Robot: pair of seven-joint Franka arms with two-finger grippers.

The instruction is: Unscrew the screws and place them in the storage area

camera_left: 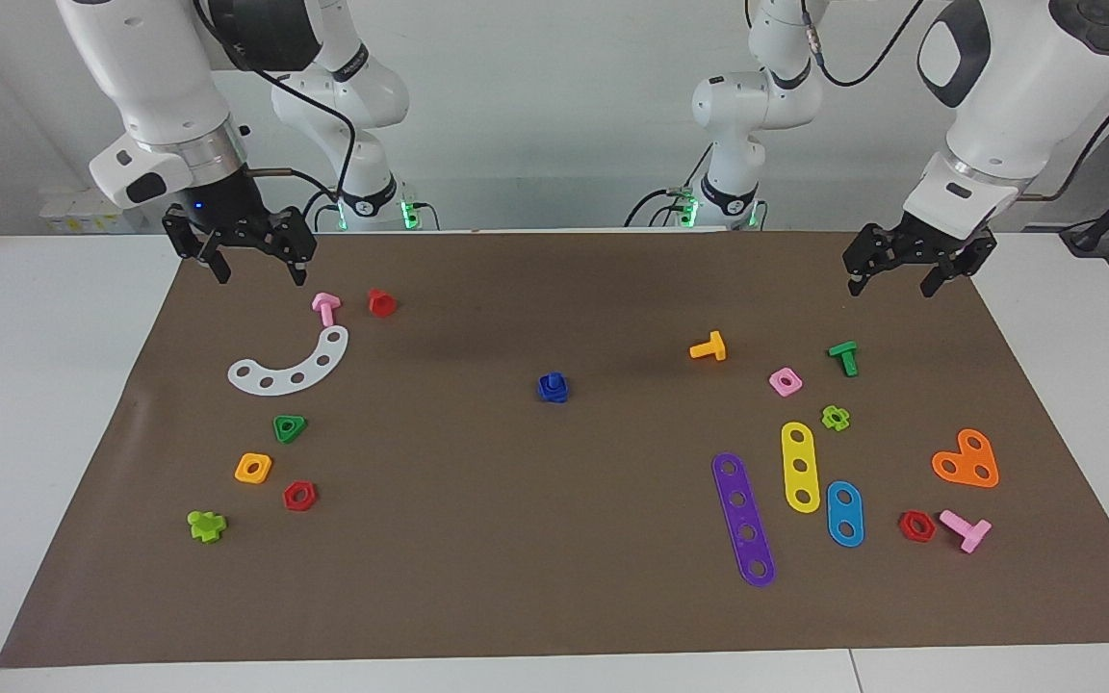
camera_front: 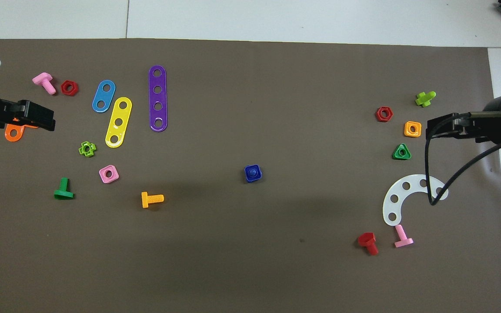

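The dark-blue bolt [camera_left: 553, 387] sits screwed into a dark-blue square nut at the middle of the brown mat; it also shows in the overhead view [camera_front: 252, 173]. The storage area [camera_left: 248, 416] is bare mat among the white curved strip [camera_left: 290, 366], green triangular nut [camera_left: 290, 428], orange square nut [camera_left: 253, 468] and red hex nut [camera_left: 299, 496]. My right gripper [camera_left: 254, 262] hangs open and empty in the air over the mat's edge, next to a pink bolt [camera_left: 325, 308]. My left gripper [camera_left: 903, 272] hangs open and empty over the mat's corner at its own end.
Toward the left arm's end lie purple [camera_left: 743, 520], yellow [camera_left: 800, 467] and blue [camera_left: 844, 513] holed strips, an orange heart plate [camera_left: 967, 460], orange [camera_left: 709, 347], green [camera_left: 843, 357] and pink [camera_left: 966, 529] bolts and several nuts. A red bolt [camera_left: 380, 302] lies next to the pink bolt.
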